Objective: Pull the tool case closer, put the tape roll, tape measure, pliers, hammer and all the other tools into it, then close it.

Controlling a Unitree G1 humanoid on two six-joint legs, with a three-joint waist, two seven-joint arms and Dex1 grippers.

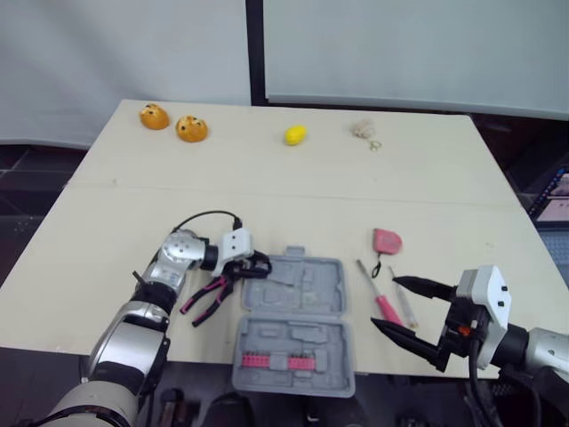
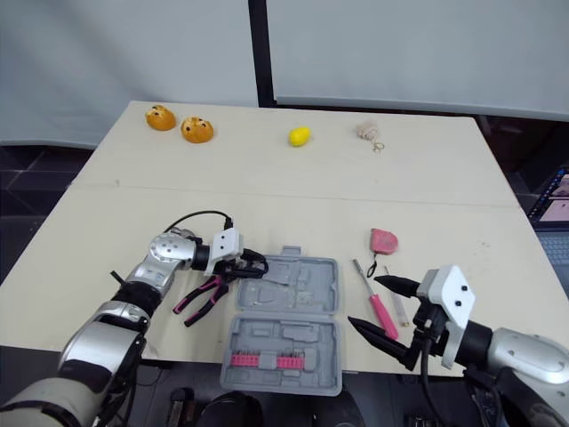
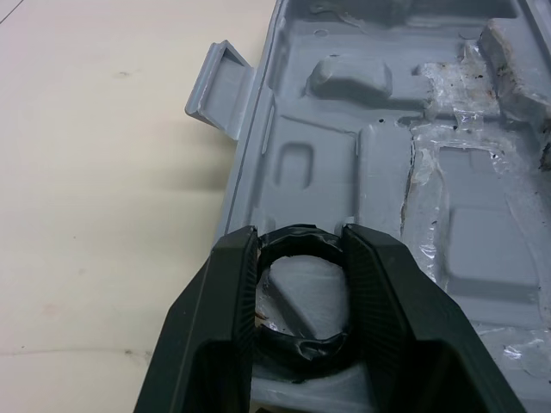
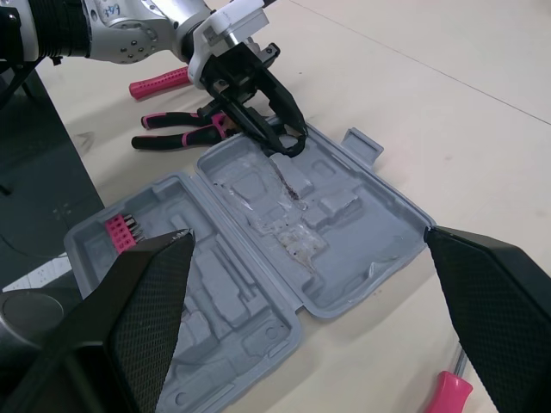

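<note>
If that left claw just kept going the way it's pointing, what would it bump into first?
The open case. The left gripper, shut on the tape roll, points down into its moulded tray, so the roll would likely touch there first; the gap is hard to judge.

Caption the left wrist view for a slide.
Left claw holds the black tape roll over the open grey tool case.
</note>
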